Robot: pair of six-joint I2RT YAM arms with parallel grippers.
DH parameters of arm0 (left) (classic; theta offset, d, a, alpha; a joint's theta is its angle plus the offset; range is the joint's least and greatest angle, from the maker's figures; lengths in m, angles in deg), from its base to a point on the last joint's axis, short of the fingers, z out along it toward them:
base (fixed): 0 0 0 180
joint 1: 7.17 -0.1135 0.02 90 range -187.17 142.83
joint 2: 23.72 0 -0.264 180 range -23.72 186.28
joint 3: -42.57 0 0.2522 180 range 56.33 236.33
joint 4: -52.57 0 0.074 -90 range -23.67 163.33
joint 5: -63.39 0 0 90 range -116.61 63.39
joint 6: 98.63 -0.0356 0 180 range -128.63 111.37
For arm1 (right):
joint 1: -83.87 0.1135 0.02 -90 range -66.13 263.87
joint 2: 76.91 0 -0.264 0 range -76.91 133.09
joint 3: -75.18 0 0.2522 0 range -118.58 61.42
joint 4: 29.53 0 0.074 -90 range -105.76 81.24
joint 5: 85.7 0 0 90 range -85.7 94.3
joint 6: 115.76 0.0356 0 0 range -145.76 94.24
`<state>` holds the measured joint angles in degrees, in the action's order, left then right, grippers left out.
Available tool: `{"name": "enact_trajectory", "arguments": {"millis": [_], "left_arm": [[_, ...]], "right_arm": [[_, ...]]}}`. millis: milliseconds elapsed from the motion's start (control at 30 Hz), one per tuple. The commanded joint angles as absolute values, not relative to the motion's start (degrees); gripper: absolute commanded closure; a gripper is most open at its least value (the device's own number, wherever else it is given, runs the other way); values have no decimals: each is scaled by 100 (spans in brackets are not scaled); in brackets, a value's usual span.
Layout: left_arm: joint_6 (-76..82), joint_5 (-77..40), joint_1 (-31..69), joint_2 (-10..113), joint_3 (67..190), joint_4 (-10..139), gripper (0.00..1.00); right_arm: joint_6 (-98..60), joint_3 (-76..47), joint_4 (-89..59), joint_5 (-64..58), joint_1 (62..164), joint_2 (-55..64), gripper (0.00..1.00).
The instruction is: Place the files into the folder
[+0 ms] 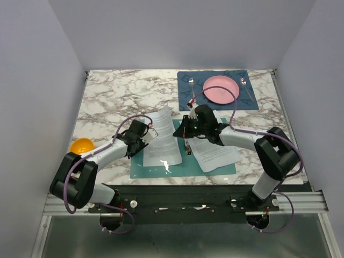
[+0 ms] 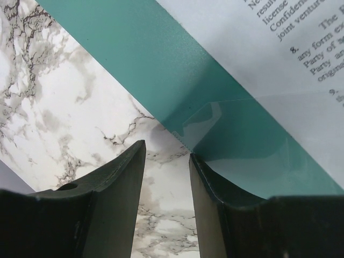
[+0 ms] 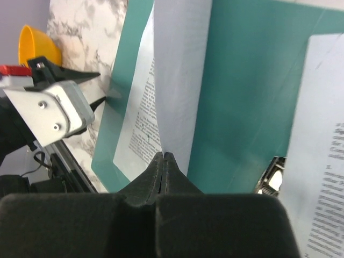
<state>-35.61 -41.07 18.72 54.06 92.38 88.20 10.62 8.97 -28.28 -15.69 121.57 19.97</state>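
The teal-green folder point(image 1: 185, 167) lies open near the table's front edge. One printed sheet point(image 1: 161, 137) of the files stands curled up over its left half, and another sheet point(image 1: 216, 153) lies on its right half. My right gripper point(image 1: 181, 133) is shut on the edge of the raised sheet point(image 3: 180, 70), with the jaws pressed together point(image 3: 164, 156). My left gripper point(image 1: 146, 141) is open at the folder's left edge point(image 2: 140, 59). Its right finger point(image 2: 207, 188) touches the corner of the clear sleeve point(image 2: 242, 140), and nothing sits between the fingers. The metal clip point(image 3: 271, 180) shows by the spine.
An orange bowl point(image 1: 82, 145) sits on the marble at the left, close to my left arm. A dark blue placemat point(image 1: 185, 97) at the back right carries a pink plate point(image 1: 221, 89), a fork and a spoon. Grey walls stand on three sides.
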Motion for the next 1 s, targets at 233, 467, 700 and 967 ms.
{"name": "enact_trajectory", "arguments": {"millis": [233, 467, 700, 967], "left_arm": [[-3385, -3716, 1911, 5372, 8973, 9182, 48], [-3411, -3769, 1911, 5205, 8964, 9261, 48], [-3438, -3830, 1911, 5117, 8894, 9296, 49], [-3429, -3857, 1911, 5108, 8902, 9287, 49]], "right_arm": [[1309, 851, -3246, -1363, 12351, 2249, 100], [1370, 403, -3422, -1477, 12351, 2873, 100], [1467, 429, -3282, -1469, 12536, 2891, 100], [1669, 912, -3229, -1231, 12703, 2426, 100]]}}
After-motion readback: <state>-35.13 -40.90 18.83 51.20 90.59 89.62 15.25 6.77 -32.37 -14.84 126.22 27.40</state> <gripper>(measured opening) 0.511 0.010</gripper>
